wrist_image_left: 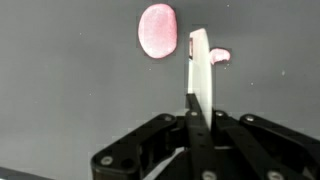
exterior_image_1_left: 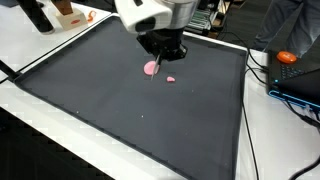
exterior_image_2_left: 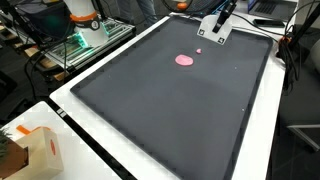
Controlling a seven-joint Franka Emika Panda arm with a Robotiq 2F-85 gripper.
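The black two-finger Robotiq gripper [wrist_image_left: 194, 118] is closed narrowly on a thin white flat plate [wrist_image_left: 199, 68]; in the wrist view the fingers meet at the lower end of the plate, and the plate points away from them, a little tilted. The gripper hangs over the far part of a large black mat [exterior_image_1_left: 150, 125] that covers a white table [exterior_image_1_left: 40, 120]; in both exterior views it is seen low above the mat [exterior_image_2_left: 170, 120], at [exterior_image_1_left: 165, 45] and at [exterior_image_2_left: 215, 30].

On the mat lie two pink things; a flat pink oval piece of soft material [wrist_image_left: 157, 30] and a much smaller pink piece [wrist_image_left: 221, 56]. In the wrist view the free end of the plate stands between them; the oval piece is just beside it on one side, apart from it, and the smaller pink piece is at the other side, partly hidden behind the edge of the plate. Whether the plate touches the smaller piece or the mat, I cannot tell. Both pieces show also in the exterior views, the oval piece [exterior_image_1_left: 151, 68] [exterior_image_2_left: 184, 60] near the smaller one [exterior_image_1_left: 170, 79].

An orange object [exterior_image_1_left: 287, 57] lies off the mat, well apart; a cream-coloured box [exterior_image_2_left: 35, 150] stands on the table corner.
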